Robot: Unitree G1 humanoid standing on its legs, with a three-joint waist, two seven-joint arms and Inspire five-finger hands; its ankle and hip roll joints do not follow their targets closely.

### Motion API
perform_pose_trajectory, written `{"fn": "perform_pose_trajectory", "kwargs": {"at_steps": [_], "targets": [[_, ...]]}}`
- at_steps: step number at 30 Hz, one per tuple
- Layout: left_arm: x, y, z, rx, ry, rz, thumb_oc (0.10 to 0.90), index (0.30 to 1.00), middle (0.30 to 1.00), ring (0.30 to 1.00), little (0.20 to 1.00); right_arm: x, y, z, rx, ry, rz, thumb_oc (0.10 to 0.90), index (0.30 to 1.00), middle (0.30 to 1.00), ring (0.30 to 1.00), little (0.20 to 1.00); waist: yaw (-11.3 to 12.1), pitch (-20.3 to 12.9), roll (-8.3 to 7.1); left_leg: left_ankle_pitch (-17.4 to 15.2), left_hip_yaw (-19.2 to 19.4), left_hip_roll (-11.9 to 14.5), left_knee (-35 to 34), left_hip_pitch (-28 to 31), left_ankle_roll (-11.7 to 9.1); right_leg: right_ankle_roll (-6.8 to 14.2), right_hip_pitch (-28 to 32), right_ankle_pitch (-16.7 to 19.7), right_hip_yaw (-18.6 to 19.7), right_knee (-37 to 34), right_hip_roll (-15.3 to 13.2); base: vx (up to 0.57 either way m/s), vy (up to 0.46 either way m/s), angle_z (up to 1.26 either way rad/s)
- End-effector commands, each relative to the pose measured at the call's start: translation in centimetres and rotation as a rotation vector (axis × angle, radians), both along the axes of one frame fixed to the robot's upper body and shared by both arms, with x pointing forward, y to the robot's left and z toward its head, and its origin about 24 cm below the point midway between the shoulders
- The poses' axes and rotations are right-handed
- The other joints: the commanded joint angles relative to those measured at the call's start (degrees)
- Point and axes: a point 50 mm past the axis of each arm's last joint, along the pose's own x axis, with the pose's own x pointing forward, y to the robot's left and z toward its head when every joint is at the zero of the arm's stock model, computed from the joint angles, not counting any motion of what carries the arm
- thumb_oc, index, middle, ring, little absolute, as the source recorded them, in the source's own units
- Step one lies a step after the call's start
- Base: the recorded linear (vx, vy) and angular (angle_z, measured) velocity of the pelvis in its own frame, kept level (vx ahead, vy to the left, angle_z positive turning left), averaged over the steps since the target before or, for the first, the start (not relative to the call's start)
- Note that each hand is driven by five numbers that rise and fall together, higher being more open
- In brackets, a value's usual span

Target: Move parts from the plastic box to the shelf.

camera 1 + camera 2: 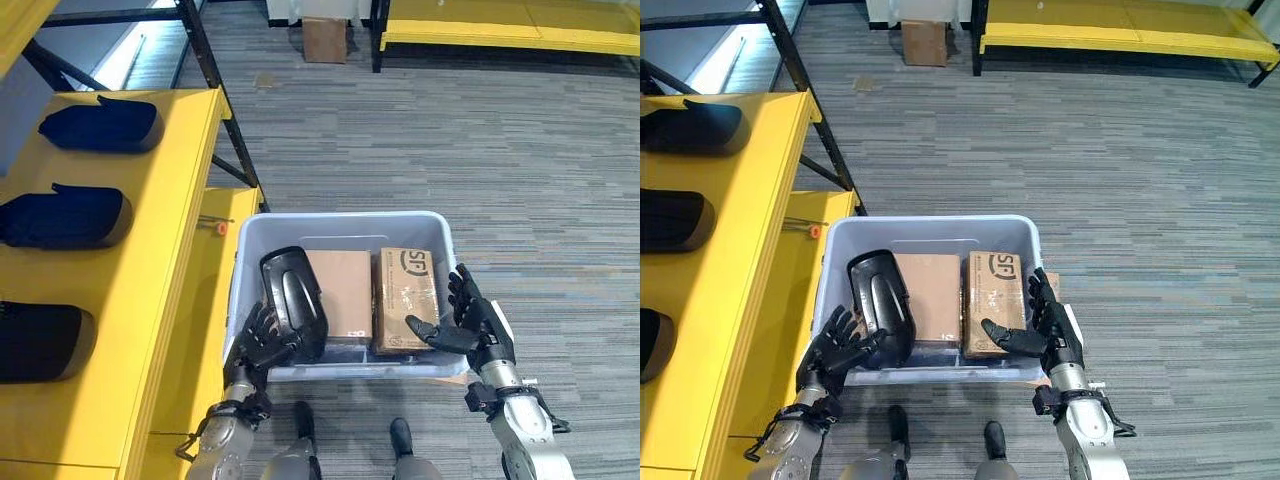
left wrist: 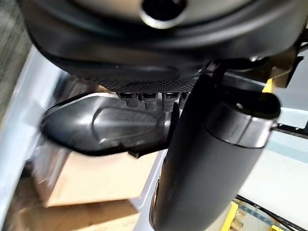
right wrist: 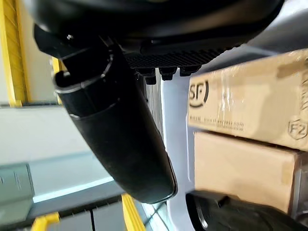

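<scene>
A pale plastic box (image 1: 440, 240) stands on the carpet in front of me. A black moulded part (image 1: 293, 300) leans upright inside its left end, beside two cardboard boxes (image 1: 340, 290) (image 1: 405, 295). My left hand (image 1: 258, 343) is at the box's near left corner, fingers spread and hovering just above the part's lower end; the part (image 2: 106, 125) lies just past the fingers in the left wrist view. My right hand (image 1: 478, 325) is open at the near right rim, thumb reaching over the right cardboard box (image 3: 245, 106). The yellow shelf (image 1: 170, 200) on the left carries three black parts (image 1: 100, 125) (image 1: 65, 215) (image 1: 40, 340).
A lower yellow shelf board (image 1: 205, 330) runs between the shelf and the plastic box. Black shelf posts (image 1: 225, 110) slant up behind it. Far back stand a cardboard box (image 1: 325, 40) and another yellow rack (image 1: 500, 30). Open grey carpet (image 1: 540, 180) lies to the right.
</scene>
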Motion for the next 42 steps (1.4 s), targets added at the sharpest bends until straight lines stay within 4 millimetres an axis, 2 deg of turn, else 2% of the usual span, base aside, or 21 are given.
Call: {"fn": "perform_pose_trajectory", "kwargs": {"at_steps": [1,5,6,7,10,11,12,13,14,15,18,24,30,32,34,35,37,39,40,41,42], "targets": [[1.7,0.5,3.6,0.087,-0.209,-0.034,0.9,1.0,1.0,1.0,1.0,1.6,0.1,6.0,-0.072,-0.309,0.043,0.9,1.0,1.0,1.0,1.0,0.09,-3.49,-1.23,-2.32,-1.65,1.28,5.57,-5.29,-0.23,1.46,2.63,-1.59,-3.79,10.0,1.2,0.06,0.117,0.23],[1.9,1.0,4.1,0.108,-0.223,-0.029,0.9,1.0,1.0,1.0,1.0,2.1,0.5,6.9,-0.091,-0.347,0.068,0.9,1.0,1.0,1.0,1.0,0.29,-2.13,-0.86,-3.03,-2.06,0.67,6.0,-5.91,0.82,1.65,-1.68,2.09,-4.55,15.72,2.18,0.03,0.115,0.1],[1.9,1.2,4.2,0.109,-0.224,-0.021,0.9,1.0,1.0,1.0,1.0,2.2,0.6,7.1,-0.096,-0.355,0.076,0.9,1.0,1.0,1.0,1.0,0.52,-1.74,-0.7,-3.31,-1.79,0.86,5.8,-5.77,0.91,1.53,-2.54,1.99,-5.77,16.39,2.15,0.0,0.091,-0.05],[1.8,1.5,4.2,0.109,-0.224,-0.005,0.9,1.0,1.0,1.0,1.0,2.3,0.8,7.4,-0.107,-0.365,0.084,0.9,1.0,1.0,1.0,1.0,1.26,-1.46,-0.73,-3.92,-1.06,1.05,5.69,-5.42,0.8,1.3,-2.58,2.44,-9.19,15.42,0.73,0.04,0.05,-0.16],[1.6,2.2,4.4,0.111,-0.226,0.015,0.9,1.0,1.0,1.0,1.0,2.8,1.0,8.0,-0.124,-0.384,0.095,0.9,1.0,1.0,1.0,1.0,2.3,-1.24,-0.56,-4.38,0.23,2.61,4.55,-3.62,-0.41,1.36,-3.32,3.49,-14.59,8.88,-2.05,0.07,-0.045,-0.31],[1.6,2.2,4.4,0.111,-0.226,0.015,0.9,1.0,1.0,1.0,1.0,2.8,1.0,8.0,-0.124,-0.384,0.095,0.9,1.0,1.0,1.0,1.0,2.27,-1.12,-0.51,-4.39,0.19,2.67,4.51,-3.47,-0.46,1.33,-3.09,3.56,-14.66,8.69,-1.96,0.06,-0.098,-0.3],[1.5,2.6,4.3,0.107,-0.221,0.038,0.9,1.0,1.0,1.0,1.0,3.0,1.0,8.5,-0.142,-0.401,0.104,0.9,1.0,1.0,1.0,1.0,2.55,0.2,-0.62,-4.85,0.86,4.11,4.6,-2.22,-1.38,1.81,-4.91,6.16,-15.94,5.24,-4.27,0.04,-0.102,-0.18],[1.4,2.7,4.2,0.111,-0.213,0.043,0.9,1.0,1.0,1.0,1.0,3.0,1.0,8.5,-0.148,-0.4,0.102,0.9,1.0,1.0,1.0,1.0,2.14,0.68,-0.98,-4.74,0.75,4.28,4.91,-2.04,-1.52,2.37,-5.85,7.95,-14.81,4.89,-4.85,0.04,-0.097,-0.12],[1.4,2.7,4.2,0.111,-0.213,0.044,0.9,1.0,1.0,1.0,1.0,3.0,1.0,8.5,-0.148,-0.4,0.102,0.9,1.0,1.0,1.0,1.0,2.19,0.71,-1.02,-4.78,0.82,4.27,4.95,-2.02,-1.51,2.4,-5.83,8.02,-14.73,4.83,-4.86,0.03,-0.061,-0.04],[1.4,2.5,3.8,0.115,-0.198,0.034,0.9,1.0,1.0,1.0,1.0,2.7,0.9,8.5,-0.16,-0.4,0.108,0.9,1.0,1.0,1.0,1.0,2.01,1.14,-2.36,-5.11,1.15,3.29,5.43,-1.15,-1.79,3.12,-3.38,8.63,-15.3,3.01,-5.35,0.02,-0.05,-0.04],[1.2,2.2,3.6,0.105,-0.194,0.032,0.9,1.0,1.0,1.0,1.0,2.5,0.6,8.3,-0.161,-0.388,0.101,0.9,1.0,1.0,1.0,1.0,1.61,0.05,-2.83,-3.82,1.43,3.2,4.0,-1.58,-2.18,3.54,-3.08,9.89,-15.7,1.19,-4.72,0.0,-0.072,0.04],[0.7,1.7,3.0,0.089,-0.171,0.012,0.9,1.0,1.0,1.0,1.0,2.1,-0.1,8.2,-0.189,-0.375,0.088,0.9,1.0,1.0,1.0,1.0,0.85,-1.18,-2.23,-2.07,0.45,4.94,2.4,-1.59,-3.59,2.41,-1.5,6.5,-16.26,0.14,-2.62,0.01,-0.093,0.04],[0.4,1.9,2.9,0.088,-0.164,0.013,0.9,1.0,1.0,1.0,1.0,2.4,-0.3,9.7,-0.246,-0.44,0.089,0.9,1.0,1.0,1.0,1.0,1.06,-1.39,-2.26,-1.98,0.54,6.73,2.83,-0.59,-4.38,1.71,-0.58,4.55,-15.73,-0.07,-0.82,0.02,-0.087,0.02],[0.2,2.0,2.9,0.084,-0.168,0.013,0.9,1.0,1.0,1.0,1.0,2.8,-0.5,12.4,-0.362,-0.543,0.111,0.9,1.0,1.0,1.0,1.0,1.55,-1.29,-2.65,-1.76,0.98,7.56,2.44,0.44,-4.92,1.43,0.1,3.76,-15.5,-0.07,0.16,0.03,-0.094,-0.03],[0.1,2.0,2.9,0.081,-0.167,0.01,0.9,1.0,1.0,1.0,1.0,2.9,-0.5,13.2,-0.392,-0.574,0.112,0.9,1.0,1.0,1.0,1.0,1.65,-1.38,-2.72,-1.35,1.01,7.77,2.18,0.38,-4.99,1.27,-0.07,3.74,-15.37,-0.07,0.44,0.02,-0.047,-0.04],[0.0,1.9,2.7,0.069,-0.165,0.0,0.9,1.0,1.0,1.0,1.0,3.2,-0.2,15.2,-0.505,-0.654,0.144,0.9,1.0,1.0,1.0,1.0,1.99,-1.26,-2.88,-0.87,1.04,8.11,1.49,0.79,-5.21,1.14,0.09,3.36,-15.3,-0.07,0.95,0.03,-0.051,-0.02],[-0.4,1.9,2.6,0.062,-0.159,-0.014,0.9,1.0,1.0,1.0,1.0,3.2,0.2,18.0,-0.676,-0.755,0.185,0.9,1.0,1.0,1.0,1.0,2.51,-1.05,-3.15,-0.54,1.0,8.47,1.04,1.1,-5.57,1.03,0.28,3.01,-15.41,-0.07,1.45,0.02,-0.06,-0.01],[-0.7,1.8,2.4,0.054,-0.15,-0.036,0.9,1.0,1.0,1.0,1.0,3.6,0.5,20.3,-0.844,-0.815,0.223,0.9,1.0,1.0,1.0,1.0,3.24,-0.74,-3.52,-0.02,0.84,8.88,0.55,1.04,-5.93,0.82,0.2,2.76,-15.61,-0.07,1.97,0.0,-0.046,0.0],[-0.7,1.8,2.4,0.053,-0.151,-0.034,0.9,1.0,1.0,1.0,1.0,3.7,0.5,20.3,-0.845,-0.817,0.224,0.9,1.0,1.0,1.0,1.0,3.15,-0.76,-3.45,0.16,0.84,8.9,0.54,0.86,-5.9,0.79,0.01,2.91,-15.59,-0.07,2.0,-0.01,-0.06,0.01],[-0.9,1.4,2.4,0.043,-0.147,-0.058,0.9,1.0,1.0,1.0,1.0,4.1,1.1,22.3,-1.006,-0.858,0.273,0.9,1.0,1.0,1.0,1.0,4.05,-0.1,-3.95,0.4,0.53,9.32,0.49,0.62,-6.3,0.61,0.05,2.69,-16.03,-0.07,2.38,-0.03,-0.062,0.01],[-1.0,1.4,2.4,0.039,-0.15,-0.065,0.9,1.0,1.0,1.0,1.0,4.3,1.6,23.3,-1.088,-0.878,0.301,0.9,1.0,1.0,1.0,1.0,4.5,0.3,-4.17,0.65,0.32,9.55,0.46,0.3,-6.5,0.52,-0.09,2.61,-16.25,-0.07,2.6,-0.03,-0.062,0.02]]}}
